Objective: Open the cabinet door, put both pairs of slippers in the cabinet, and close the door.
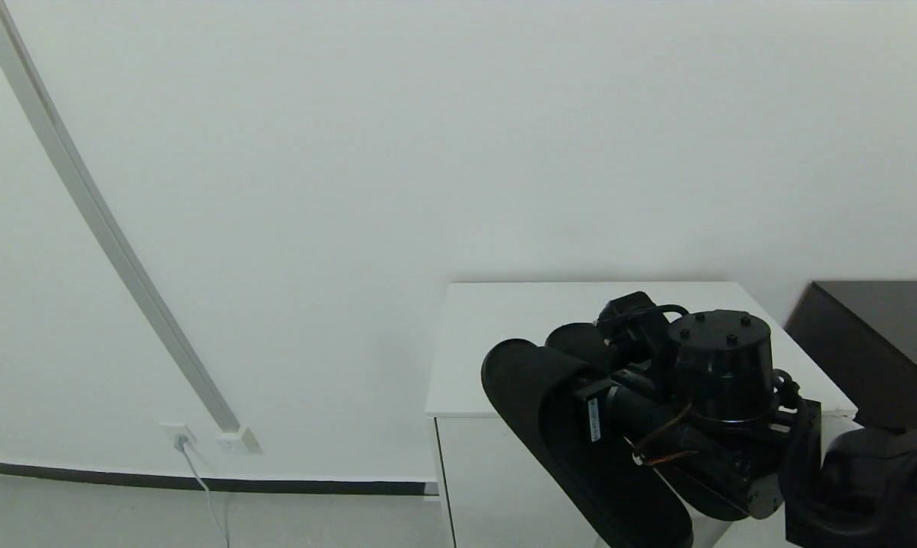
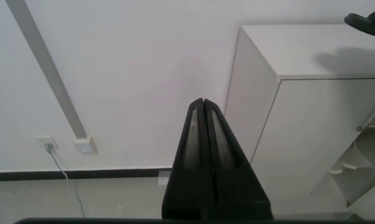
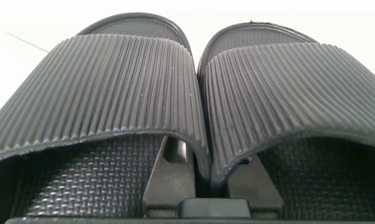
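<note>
Plain white wall [image 1: 504,152] behind, with a slanted cable duct [image 1: 93,213] running down to a socket [image 1: 178,438] near the floor. White cabinet [image 1: 504,342] against it on the right, front possibly ajar at its far side; hard to say. Pair of black slippers [image 1: 572,426] held in the air at the cabinet's top front edge, side by side. Right fingers [image 3: 169,186] slipped under the ribbed straps, one in each slipper, pinching the two inner sidewalls together. Left fingers [image 2: 190,155] pressed together on nothing, pointed at the wall beside the cabinet. Probably light, soft foam: apt to bend and spring back, with a textured footbed for some grip and nothing to break. Best pinched at those adjoining inner walls under the straps. Prone to sagging or swinging at the free ends, so worth carrying level.
</note>
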Robot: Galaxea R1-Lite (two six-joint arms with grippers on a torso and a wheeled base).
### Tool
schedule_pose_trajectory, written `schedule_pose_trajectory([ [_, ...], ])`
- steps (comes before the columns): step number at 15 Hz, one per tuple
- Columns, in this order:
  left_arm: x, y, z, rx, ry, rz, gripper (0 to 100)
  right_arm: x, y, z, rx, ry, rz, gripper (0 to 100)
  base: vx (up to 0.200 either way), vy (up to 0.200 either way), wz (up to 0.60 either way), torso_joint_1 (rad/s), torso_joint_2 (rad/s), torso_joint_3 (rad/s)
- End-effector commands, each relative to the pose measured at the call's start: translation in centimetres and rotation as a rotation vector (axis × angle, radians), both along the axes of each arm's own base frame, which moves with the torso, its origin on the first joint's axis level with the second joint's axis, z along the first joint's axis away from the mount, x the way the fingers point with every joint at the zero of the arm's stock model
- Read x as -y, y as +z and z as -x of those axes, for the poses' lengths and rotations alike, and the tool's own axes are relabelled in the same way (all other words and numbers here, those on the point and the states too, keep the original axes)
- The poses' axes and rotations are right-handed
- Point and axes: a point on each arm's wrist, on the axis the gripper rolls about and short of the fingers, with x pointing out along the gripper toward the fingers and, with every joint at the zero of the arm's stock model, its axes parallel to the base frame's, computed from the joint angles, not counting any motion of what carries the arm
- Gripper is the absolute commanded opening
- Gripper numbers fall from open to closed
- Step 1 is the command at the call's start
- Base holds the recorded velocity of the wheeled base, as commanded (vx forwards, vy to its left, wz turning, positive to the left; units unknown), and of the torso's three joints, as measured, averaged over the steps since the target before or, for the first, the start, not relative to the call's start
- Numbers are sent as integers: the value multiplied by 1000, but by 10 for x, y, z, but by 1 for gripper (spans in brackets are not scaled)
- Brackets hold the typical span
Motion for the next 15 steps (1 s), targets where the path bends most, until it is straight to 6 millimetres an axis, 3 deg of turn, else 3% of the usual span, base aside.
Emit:
schedule_pose_trajectory([
  [1,0,0,0,0,0,-1,0,-3,3,6,7,19,-7,0,0,0,0,0,0,0],
  [10,0,0,0,0,-3,-3,0,-9,2,16,1,51,-7,0,-200,0,0,4,1,2],
  [15,0,0,0,0,-1,-1,0,-6,-1,18,7,48,1,0,0,0,0,0,0,0],
])
